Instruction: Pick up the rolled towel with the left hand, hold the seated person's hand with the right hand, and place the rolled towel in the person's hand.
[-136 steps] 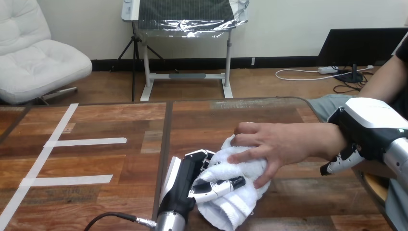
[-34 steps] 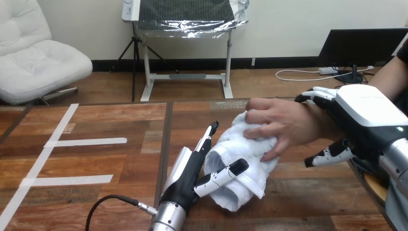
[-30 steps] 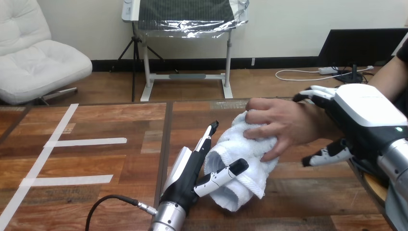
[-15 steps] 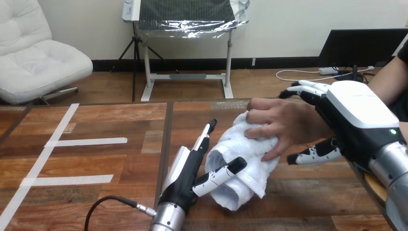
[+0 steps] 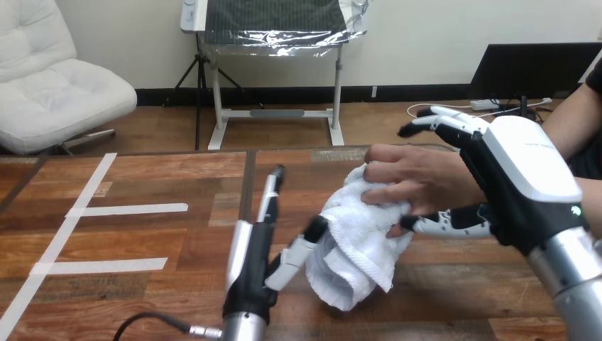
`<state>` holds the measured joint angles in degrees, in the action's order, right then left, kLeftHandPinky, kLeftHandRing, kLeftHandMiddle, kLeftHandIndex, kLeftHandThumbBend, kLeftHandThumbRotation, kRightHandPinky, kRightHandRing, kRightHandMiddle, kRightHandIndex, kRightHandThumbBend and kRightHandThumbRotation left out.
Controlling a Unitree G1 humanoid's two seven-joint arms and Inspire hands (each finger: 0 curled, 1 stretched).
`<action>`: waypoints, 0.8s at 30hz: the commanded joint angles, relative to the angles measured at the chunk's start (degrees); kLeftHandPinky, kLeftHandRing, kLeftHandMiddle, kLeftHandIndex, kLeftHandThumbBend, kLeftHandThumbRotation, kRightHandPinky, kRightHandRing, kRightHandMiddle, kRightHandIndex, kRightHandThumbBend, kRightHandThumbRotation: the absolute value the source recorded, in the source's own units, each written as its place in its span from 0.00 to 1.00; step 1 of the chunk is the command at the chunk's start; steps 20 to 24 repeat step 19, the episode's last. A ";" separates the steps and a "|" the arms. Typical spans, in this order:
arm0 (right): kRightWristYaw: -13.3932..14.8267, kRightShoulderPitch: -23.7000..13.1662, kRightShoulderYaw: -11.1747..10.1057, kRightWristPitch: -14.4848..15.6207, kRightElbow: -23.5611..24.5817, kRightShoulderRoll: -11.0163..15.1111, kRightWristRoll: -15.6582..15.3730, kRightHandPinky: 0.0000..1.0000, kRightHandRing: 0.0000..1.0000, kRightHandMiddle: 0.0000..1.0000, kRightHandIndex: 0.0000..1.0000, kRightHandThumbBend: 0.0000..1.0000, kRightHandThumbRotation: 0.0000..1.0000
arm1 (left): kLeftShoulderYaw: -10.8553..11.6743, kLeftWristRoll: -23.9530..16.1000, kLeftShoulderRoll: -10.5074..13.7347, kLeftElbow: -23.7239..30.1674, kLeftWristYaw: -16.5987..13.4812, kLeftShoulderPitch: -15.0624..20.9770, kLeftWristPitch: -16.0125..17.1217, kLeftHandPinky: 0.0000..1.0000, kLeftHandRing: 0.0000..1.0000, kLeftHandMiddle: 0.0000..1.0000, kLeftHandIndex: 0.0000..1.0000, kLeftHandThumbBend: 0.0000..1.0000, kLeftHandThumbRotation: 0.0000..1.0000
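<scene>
**A:** Left hand (image 5: 250, 263), state?

**B:** Logged as open. Its fingers (image 5: 270, 192) are held straight and close together, pointing away across the table. It stands on edge just left of the towel (image 5: 355, 245). Its thumb (image 5: 298, 249) is stretched out toward the towel's left side, with the tip right at the cloth. Whether the cloth is actually touched cannot be told.

**A:** And the towel itself?

**B:** White, rolled, and set on a slant. Its lower end is down by the table (image 5: 142, 177), nearest the camera. Its upper end is covered by the person's hand (image 5: 419, 177), whose fingers are curled over the top of the roll and pressed into it. That hand comes in from the towel's right.

**A:** Right hand?

**B:** The right hand (image 5: 522, 177) is seen to the right of the towel, alongside the person's wrist. It is also logged as open. Its fingers (image 5: 444, 121) are spread and only lightly bent, reaching past the far side of the person's hand. Its thumb (image 5: 444, 224) is extended on the near side, below the person's palm, with the tip close to the towel's right edge. The person's hand is thus bracketed between fingers and thumb. No closing round it is seen, and contact cannot be judged.

**A:** Anything farther out?

**B:** White tape strips (image 5: 128, 209) are stuck on the wood well to the left of the towel.
</scene>
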<state>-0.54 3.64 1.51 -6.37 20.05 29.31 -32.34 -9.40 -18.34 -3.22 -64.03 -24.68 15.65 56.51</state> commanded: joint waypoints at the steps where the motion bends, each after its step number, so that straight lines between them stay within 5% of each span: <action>1: 5.13 0.36 -0.25 -2.65 2.43 -4.36 -0.22 0.65 0.80 0.85 0.73 0.65 0.00 | 1.42 1.18 -0.77 4.41 -0.92 0.02 5.49 0.92 0.94 0.97 0.98 0.82 0.99; 15: 12.08 4.20 2.73 -7.15 2.26 -13.13 -0.45 0.64 0.82 0.89 0.73 0.43 0.00 | 3.41 -2.46 -0.12 14.56 -5.72 -4.96 9.92 0.90 0.93 0.97 0.99 0.78 1.00; 24: 13.22 5.15 3.36 -8.24 2.11 -14.71 -0.61 0.66 0.84 0.91 0.75 0.35 0.00 | 4.07 -2.49 -0.05 17.26 -5.98 -6.28 10.59 0.90 0.93 0.97 1.00 0.76 1.00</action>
